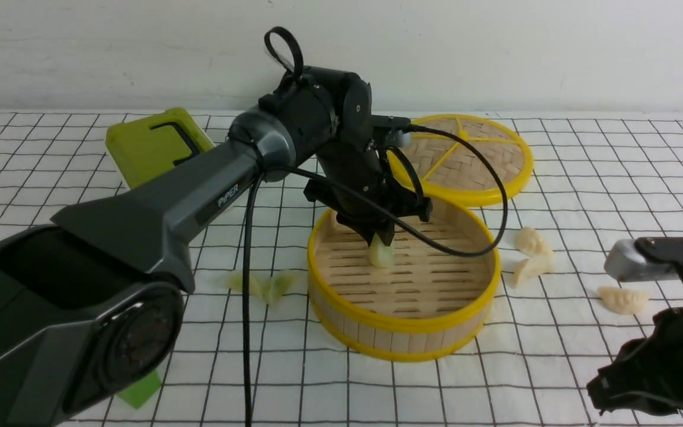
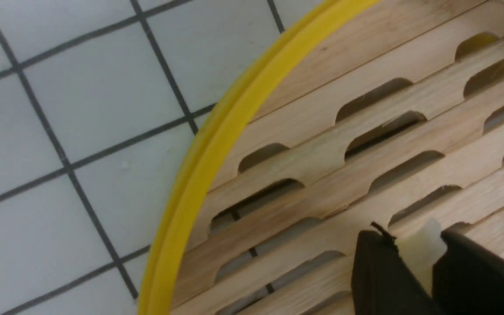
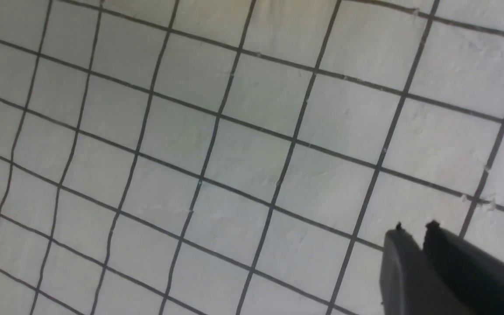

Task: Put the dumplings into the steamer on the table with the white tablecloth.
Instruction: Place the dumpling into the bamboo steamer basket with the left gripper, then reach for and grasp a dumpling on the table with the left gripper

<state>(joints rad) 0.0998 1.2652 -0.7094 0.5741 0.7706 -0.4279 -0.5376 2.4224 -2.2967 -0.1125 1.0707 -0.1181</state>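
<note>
The left tool (image 1: 379, 239) pinches a pale green pleated toy dumpling (image 1: 382, 255) just over the slatted floor of the round bamboo steamer with yellow rims (image 1: 401, 325), in the middle of the counter (image 1: 51, 178). The right tool (image 3: 414, 228), narrowed almost to touching and empty, hangs over the white grid-lined tablecloth (image 1: 584, 356) by the near right corner. Two risks, as I judge them. The soft dumpling may cling to one pad on release and ride back out. The black cable (image 1: 484, 237) looping close over the steamer's rim could snag and drag the basket toward the three cream dumplings (image 1: 532, 242) beside it.
</note>
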